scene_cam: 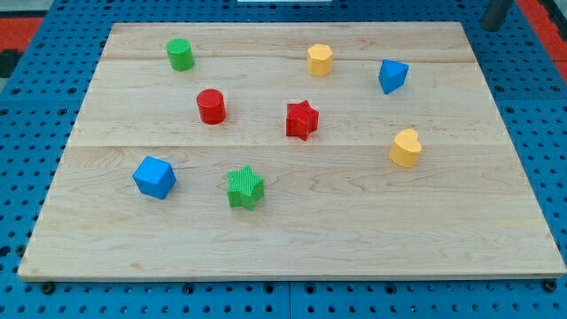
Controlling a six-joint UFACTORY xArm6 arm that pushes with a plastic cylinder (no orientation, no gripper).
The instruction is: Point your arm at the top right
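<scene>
A: Where is my tip point(493, 27) relative to the target?

B: The rod enters at the view's top right, and its lower end sits just beyond the top right corner of the wooden board point(292, 239), over the blue pegboard point(532, 106). The target corner lies just to the view's left of it and slightly higher.

A: What is the claw state?

B: No claw is fitted; the arm ends in a plain rod, so nothing opens, closes or grips.

A: Which blocks are nearest?

B: The blue block point(392, 75) is nearest, well apart toward the view's left and lower. The yellow hexagon block point(320, 59) lies further left. The yellow heart block point(406, 148) sits near the right edge, lower down.

A: Is there room to move?

B: Judged yes: the corner area holds no blocks, so only a small correction seems needed
</scene>
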